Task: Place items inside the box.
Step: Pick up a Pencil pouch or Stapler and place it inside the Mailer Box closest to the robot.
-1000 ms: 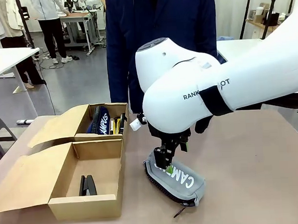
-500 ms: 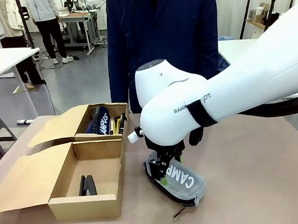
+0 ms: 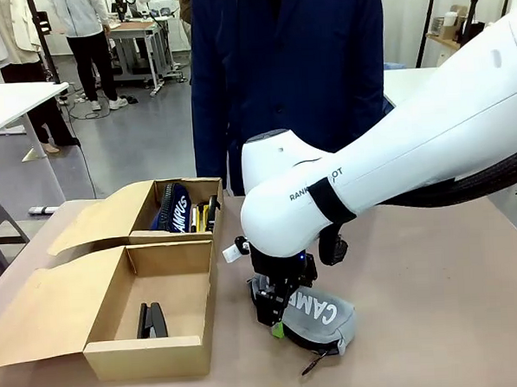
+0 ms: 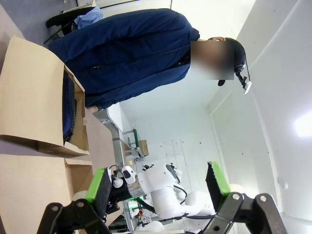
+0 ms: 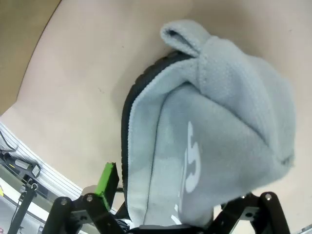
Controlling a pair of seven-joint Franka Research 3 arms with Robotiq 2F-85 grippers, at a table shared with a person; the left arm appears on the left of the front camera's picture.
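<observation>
While one stapler (image 3: 152, 320) and one navy case (image 3: 174, 208) lie boxed, the right gripper (image 3: 276, 321) gapes around one grey case (image 3: 324, 316).

grey fleece zip pencil case (image 3: 324, 317): 1 | navy zip pencil case (image 3: 174, 208): 1 | black stapler (image 3: 152, 320): 1 | open brown cardboard box compartments (image 3: 146, 360): 2

box (image 3: 146, 358) brown cardbd | beside box: grey case (image 3: 330, 315), white "CAMPUS", blk zip edge | in box: navy case (image 3: 174, 206) w/ white print, blk stapler (image 3: 152, 320) | right gripper (image 3: 274, 321) blk, green pads (image 3: 277, 330)
</observation>
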